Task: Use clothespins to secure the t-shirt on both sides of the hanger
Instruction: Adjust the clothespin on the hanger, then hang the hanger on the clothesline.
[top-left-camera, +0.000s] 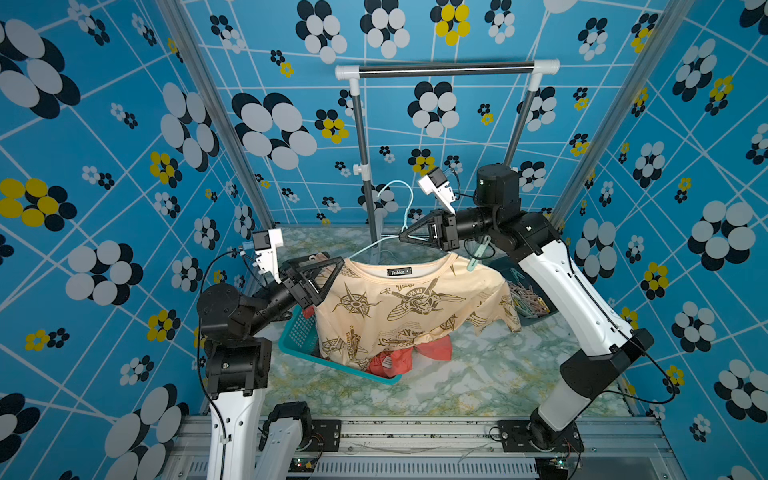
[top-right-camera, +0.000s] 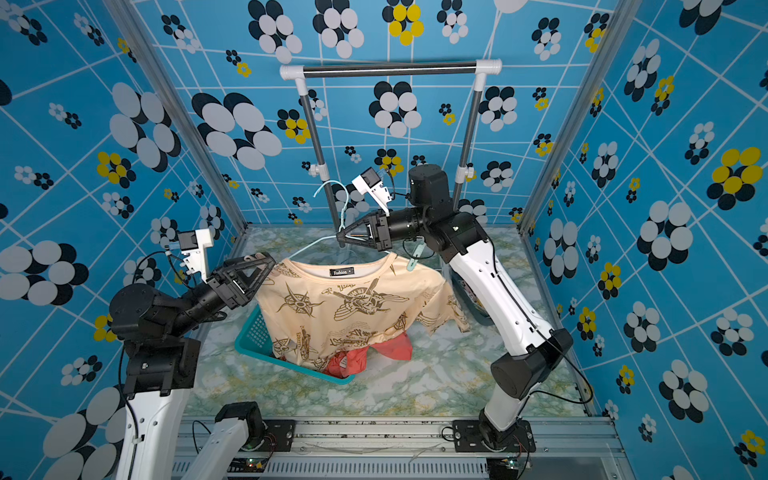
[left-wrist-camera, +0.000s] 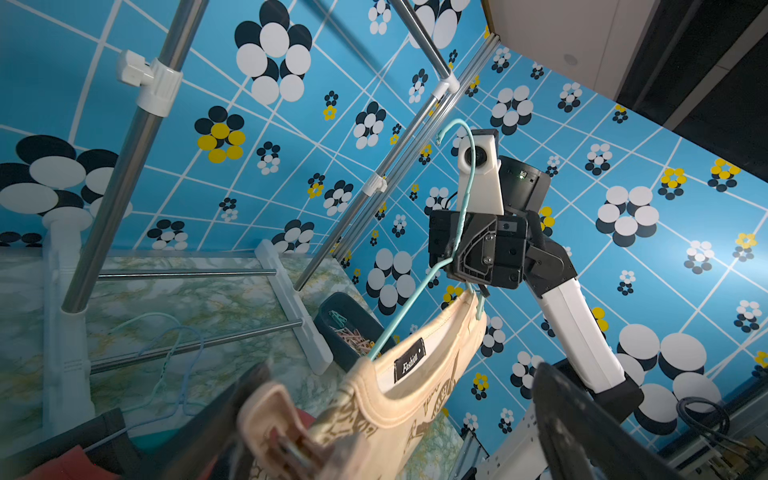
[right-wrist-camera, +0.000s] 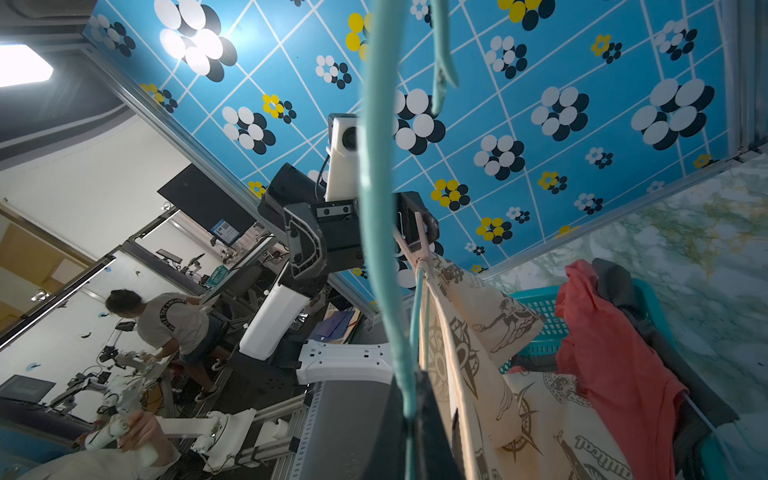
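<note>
A beige t-shirt (top-left-camera: 399, 307) with brown prints hangs on a teal wire hanger (top-left-camera: 405, 199). My right gripper (top-left-camera: 402, 237) is shut on the hanger's neck just below the hook (right-wrist-camera: 374, 208), holding it above the table. A mint clothespin (top-left-camera: 478, 254) is clipped on the shoulder nearest the right arm. On the other shoulder sits a beige clothespin (left-wrist-camera: 270, 424), also seen from the right wrist as a beige clothespin (right-wrist-camera: 415, 245). My left gripper (top-left-camera: 332, 258) stands open around it, jaws wide apart on either side in the left wrist view.
A dark bin of loose clothespins (top-left-camera: 530, 301) lies on the table under the right arm. Below the shirt, a teal basket (top-left-camera: 297, 336) holds a red garment (top-left-camera: 436, 349). A clothes rack (top-left-camera: 444, 70) stands behind. More hangers (left-wrist-camera: 174, 345) lie by its base.
</note>
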